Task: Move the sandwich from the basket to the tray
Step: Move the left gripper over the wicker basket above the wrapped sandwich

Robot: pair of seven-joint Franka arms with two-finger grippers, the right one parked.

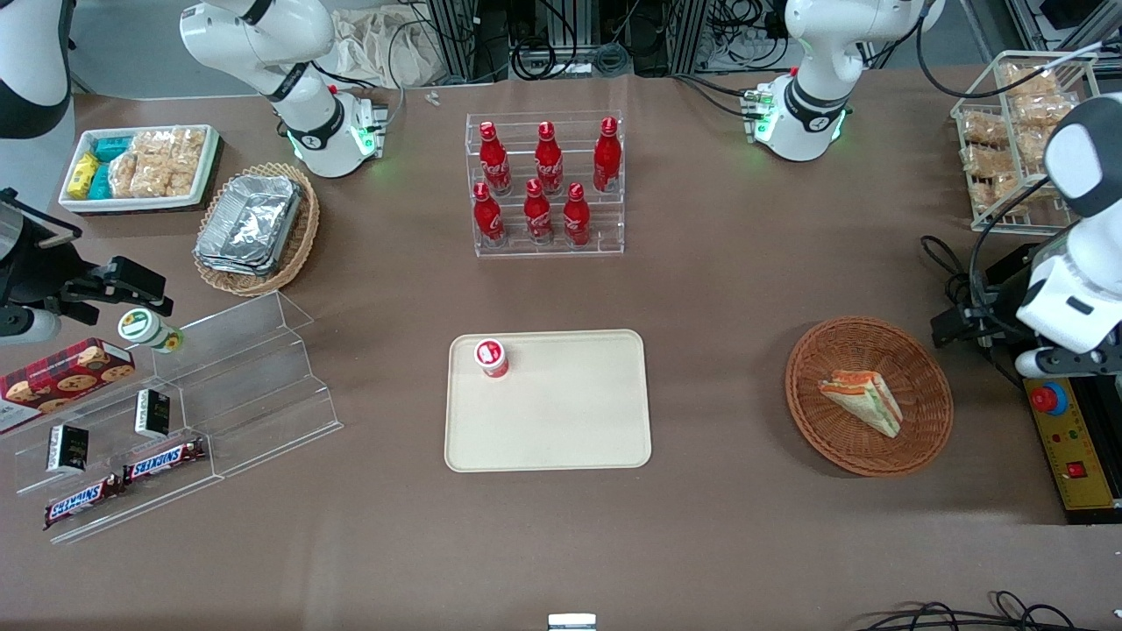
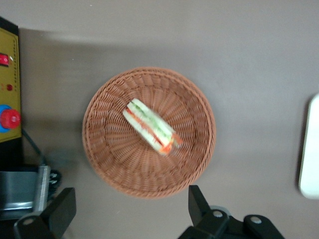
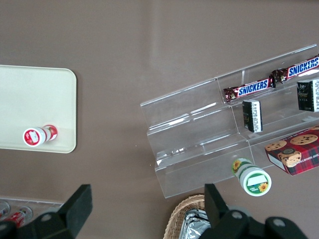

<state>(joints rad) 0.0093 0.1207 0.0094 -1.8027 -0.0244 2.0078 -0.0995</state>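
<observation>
The front view looks steeply down from high up, far enough to take in the whole table, with the flat cream-beige plastic tray [image 1: 548, 400] about mid-frame. The left wrist view looks straight down from close above the round reddish-brown wicker basket [image 2: 109, 164], past the black open-fingered gripper [image 2: 130, 211] at the frame's edge; it shares the basket [image 1: 920, 368], the wedge sandwich [image 2: 151, 126] and one tray edge [image 2: 310, 149] with the front view. The right wrist view, also straight down, shares the tray [image 3: 40, 99] and clear acrylic stepped shelf [image 3: 199, 149].
</observation>
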